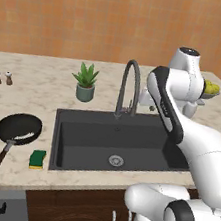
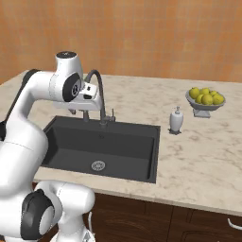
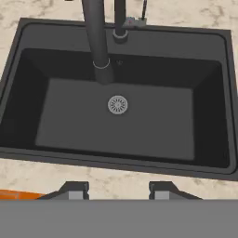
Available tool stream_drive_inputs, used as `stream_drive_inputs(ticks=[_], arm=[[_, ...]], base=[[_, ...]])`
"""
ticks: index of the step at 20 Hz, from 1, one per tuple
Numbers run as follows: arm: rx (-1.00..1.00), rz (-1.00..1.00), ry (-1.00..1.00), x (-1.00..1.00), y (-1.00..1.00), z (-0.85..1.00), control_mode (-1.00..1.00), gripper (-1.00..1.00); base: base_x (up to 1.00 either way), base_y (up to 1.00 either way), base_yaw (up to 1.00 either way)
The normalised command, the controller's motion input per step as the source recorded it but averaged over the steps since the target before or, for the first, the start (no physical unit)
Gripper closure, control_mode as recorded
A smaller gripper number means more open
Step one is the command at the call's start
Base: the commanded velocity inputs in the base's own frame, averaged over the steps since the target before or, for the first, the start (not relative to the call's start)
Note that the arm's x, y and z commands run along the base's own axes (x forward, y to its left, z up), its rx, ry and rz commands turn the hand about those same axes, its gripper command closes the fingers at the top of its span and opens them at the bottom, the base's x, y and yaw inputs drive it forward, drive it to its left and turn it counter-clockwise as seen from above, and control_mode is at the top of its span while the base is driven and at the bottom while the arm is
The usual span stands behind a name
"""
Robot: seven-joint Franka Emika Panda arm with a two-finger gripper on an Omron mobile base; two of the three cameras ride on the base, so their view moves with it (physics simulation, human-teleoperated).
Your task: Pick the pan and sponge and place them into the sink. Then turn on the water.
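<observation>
The black pan (image 1: 19, 127) rests on the counter left of the sink (image 1: 93, 135), its reddish-brown handle (image 1: 3, 153) pointing toward the front edge. Beside it, at the sink's front left corner, lies the green and yellow sponge (image 1: 37, 158). My gripper (image 3: 116, 188) hovers above the sink (image 3: 153, 116), open with nothing between its fingers, looking down at the drain (image 3: 117, 104). It is close to the arched faucet (image 1: 129, 85) (image 3: 97, 42). The basin holds nothing and no water runs from the faucet.
A potted plant (image 1: 86, 82) stands behind the sink's left corner, with salt and pepper shakers (image 1: 3, 78) further left. On the counter right of the sink stand a soap dispenser (image 2: 176, 119) and a bowl of lemons (image 2: 205, 100).
</observation>
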Motion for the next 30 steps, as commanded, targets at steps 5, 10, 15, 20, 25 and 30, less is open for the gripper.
stream_drive_inputs(ticks=[5,10,15,20,25,30], arm=[[-0.01,0.0,0.0,-0.05,0.75,-0.14,-1.0,-1.0],[0.0,0.03,0.03,-0.11,1.0,-0.24,-1.0,-1.0],[0.0,0.05,0.02,-0.13,1.0,-0.22,-1.0,-1.0],[0.0,0.03,0.02,-0.07,1.0,-0.24,-1.0,-1.0],[-0.03,0.0,0.11,0.0,0.53,-0.21,-1.0,-1.0],[0.0,0.01,0.11,0.0,0.8,-0.39,-1.0,-1.0]], base=[[0.0,0.0,0.0],[0.0,0.0,0.0],[0.0,0.0,0.0],[0.0,0.0,0.0],[0.0,0.0,0.0],[0.0,0.0,0.0]])
